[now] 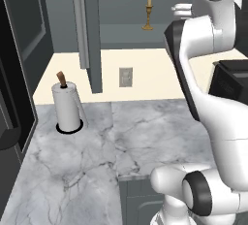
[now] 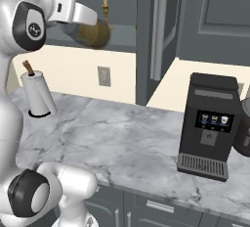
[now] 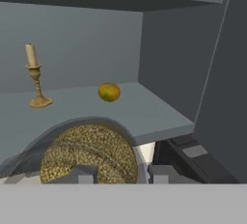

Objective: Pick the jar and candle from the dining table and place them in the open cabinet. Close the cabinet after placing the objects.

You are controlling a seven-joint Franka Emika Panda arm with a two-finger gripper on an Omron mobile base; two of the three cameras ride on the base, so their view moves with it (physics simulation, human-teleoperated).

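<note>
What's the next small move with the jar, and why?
Probably push forward into the cabinet and set the jar down on the shelf. The pincer holds it at the shelf's front edge; the candle already stands inside, beside a small orange fruit.

Clear glass jar (image 3: 87, 150), golden brass-look candle (image 3: 34, 78) holder, matt grey cabinet (image 3: 173, 63), veined glossy marble counter (image 1: 97, 161)
</note>
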